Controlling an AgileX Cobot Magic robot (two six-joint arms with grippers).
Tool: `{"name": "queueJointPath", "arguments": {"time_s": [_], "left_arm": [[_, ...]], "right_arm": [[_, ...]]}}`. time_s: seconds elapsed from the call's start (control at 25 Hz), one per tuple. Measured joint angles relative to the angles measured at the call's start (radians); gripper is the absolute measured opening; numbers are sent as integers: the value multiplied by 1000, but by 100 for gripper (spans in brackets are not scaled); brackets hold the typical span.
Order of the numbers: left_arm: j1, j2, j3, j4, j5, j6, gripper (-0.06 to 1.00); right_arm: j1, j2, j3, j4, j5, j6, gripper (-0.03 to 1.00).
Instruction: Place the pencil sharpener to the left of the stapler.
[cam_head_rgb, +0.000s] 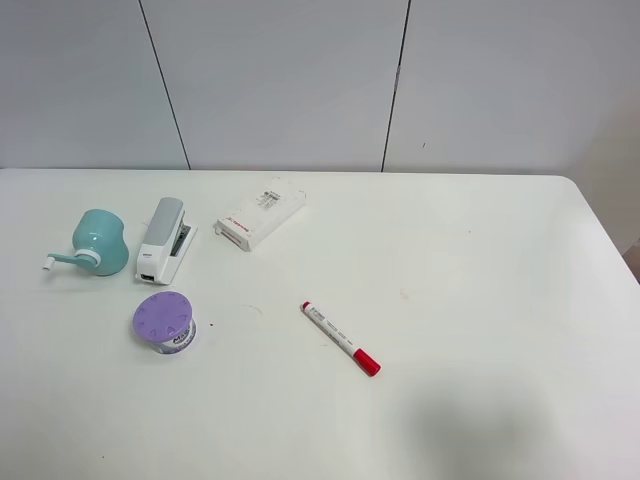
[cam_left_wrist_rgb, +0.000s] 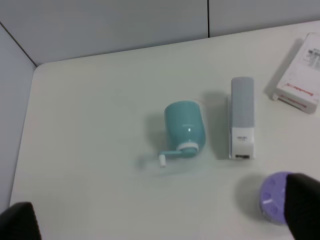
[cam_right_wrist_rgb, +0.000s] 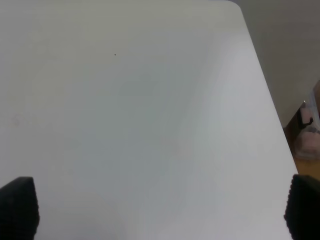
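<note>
Pencil sharpener (cam_head_rgb: 100, 241) lies at the stapler's (cam_head_rgb: 163, 241) nine o'clock, just beside it; both end effectors spread wide, holding nothing

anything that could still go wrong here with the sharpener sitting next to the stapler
The pencil sharpener already lies left of the stapler, with only a narrow gap between them, so a bump to either could close it. Its rounded body lies on its side and might roll if nudged. The thin crank handle sticks out toward the table edge and could catch on a passing arm. The left tool is open above them with nothing held.
</note>
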Motion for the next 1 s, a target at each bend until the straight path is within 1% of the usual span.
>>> {"name": "queueJointPath", "arguments": {"time_s": [0.12,0.24,0.32,0.44,0.64,0.84,1.0], "left_arm": [[0,-91,12,-9,28,0,99],[0,-198,71,-13,32,1,99],[0,-277,141,-16,32,-6,99],[0,-412,292,-21,15,-15,99],[0,-593,496,-54,-77,-20,99],[0,-693,599,-70,-93,-20,99],[0,-701,638,-70,-93,-22,99]], "right_arm": [[0,0,0,0,0,0,99],[0,0,0,0,0,0,99],[0,0,0,0,0,0,99],[0,0,0,0,0,0,99],[0,0,0,0,0,0,99],[0,0,0,0,0,0,99],[0,0,0,0,0,0,99]]}}
